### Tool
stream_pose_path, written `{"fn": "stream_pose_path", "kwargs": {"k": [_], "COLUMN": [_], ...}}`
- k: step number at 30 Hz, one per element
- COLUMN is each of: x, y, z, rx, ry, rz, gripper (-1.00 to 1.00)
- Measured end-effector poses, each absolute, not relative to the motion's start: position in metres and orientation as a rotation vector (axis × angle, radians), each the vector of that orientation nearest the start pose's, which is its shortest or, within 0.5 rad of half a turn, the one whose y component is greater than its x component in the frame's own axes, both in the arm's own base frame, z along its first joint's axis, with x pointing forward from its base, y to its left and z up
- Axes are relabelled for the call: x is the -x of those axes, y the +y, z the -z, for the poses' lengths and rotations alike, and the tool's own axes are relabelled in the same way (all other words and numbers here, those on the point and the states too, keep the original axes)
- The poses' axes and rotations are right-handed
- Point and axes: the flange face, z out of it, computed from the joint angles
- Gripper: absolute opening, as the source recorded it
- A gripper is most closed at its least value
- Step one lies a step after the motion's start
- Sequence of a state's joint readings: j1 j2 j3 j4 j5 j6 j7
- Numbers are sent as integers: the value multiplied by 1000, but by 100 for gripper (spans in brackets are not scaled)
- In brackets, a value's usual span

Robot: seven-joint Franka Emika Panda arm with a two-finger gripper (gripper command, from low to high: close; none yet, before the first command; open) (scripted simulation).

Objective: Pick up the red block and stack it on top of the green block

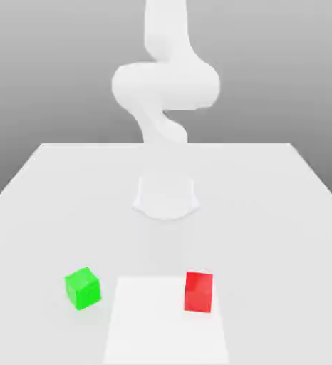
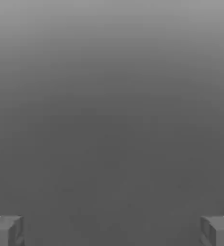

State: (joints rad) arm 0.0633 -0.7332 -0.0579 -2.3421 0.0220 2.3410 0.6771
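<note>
Resting on the white table (image 1: 48,185), the red block (image 1: 199,291) sat near the front edge, toward the exterior view's right of the table's middle. It stood flat on 1 face, with its lower part over a slightly brighter white rectangular patch (image 1: 154,321) that ran to the front edge. Nothing touched it.

The green block (image 1: 82,288) lay at about the same depth from the front edge, toward the exterior view's left, just beside the patch and off it. It was turned a little, so that 1 corner faced the camera. The 2 blocks were well apart, with bare patch between them.

Behind both, near the table's centre, stood the round white base (image 1: 166,197) of the arm (image 1: 165,85), which rose and bent upward out of the exterior view's top.

In the hand view, the gripper (image 2: 112,230) had its 2 grey fingertips (image 2: 6,230) spread wide, 1 at each lower corner, with nothing between them and plain grey background beyond.
</note>
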Motion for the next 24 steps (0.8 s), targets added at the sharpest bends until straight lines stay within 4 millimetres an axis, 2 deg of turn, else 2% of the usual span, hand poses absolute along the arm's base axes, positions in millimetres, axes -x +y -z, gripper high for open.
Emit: {"fn": "stream_pose_path", "kwargs": {"k": [3,6,11,17,21,24], "x": [-404,-426,-443,-435,-415,-396], "y": [-4,4,24,50,60,63], "z": [-614,-557,-461,-352,-289,-249], "rx": [2638,2730,2856,2957,2990,2996], "ry": [719,538,215,-204,-498,-725], "rz": [825,717,542,338,206,111], "gripper": [0,0,0,0,0,0]}}
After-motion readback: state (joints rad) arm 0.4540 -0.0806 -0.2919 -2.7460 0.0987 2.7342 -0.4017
